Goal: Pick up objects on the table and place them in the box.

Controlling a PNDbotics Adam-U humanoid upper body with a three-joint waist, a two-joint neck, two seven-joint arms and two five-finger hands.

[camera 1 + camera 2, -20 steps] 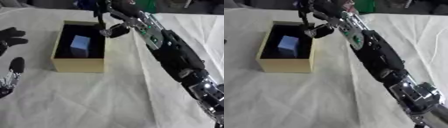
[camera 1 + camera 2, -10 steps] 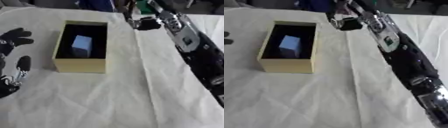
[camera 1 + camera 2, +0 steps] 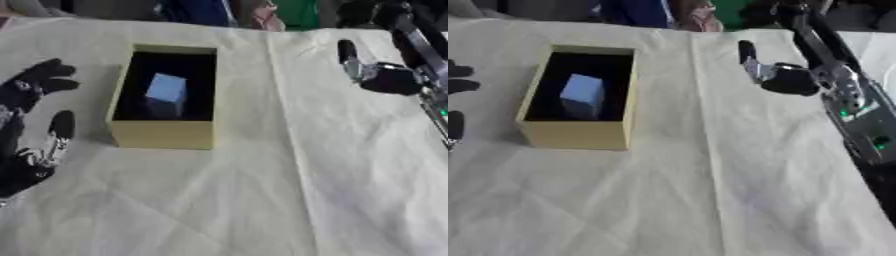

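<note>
Pale blue block (image 3: 164, 93) inside the open yellow box (image 3: 162, 134), resting on its dark floor, on the cream cloth (image 3: 262, 200). Right hand (image 3: 776, 77) over the cloth at upper right, well apart from the box, nothing visibly held, finger state unclear. Left hand (image 3: 35, 125) at left edge, fingers spread and up, empty.

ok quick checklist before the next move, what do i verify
1. Light blue block inside the tan cardboard box: ok.
2. Box upright, opening unobstructed: ok.
3. Right robot hand clear of the box, off to its right: ok.
4. Right robot hand holding nothing: ok.
5. Left robot hand open, idle left of the box: ok.
6. Another object visible on the white cloth to pick: not ok.
</note>
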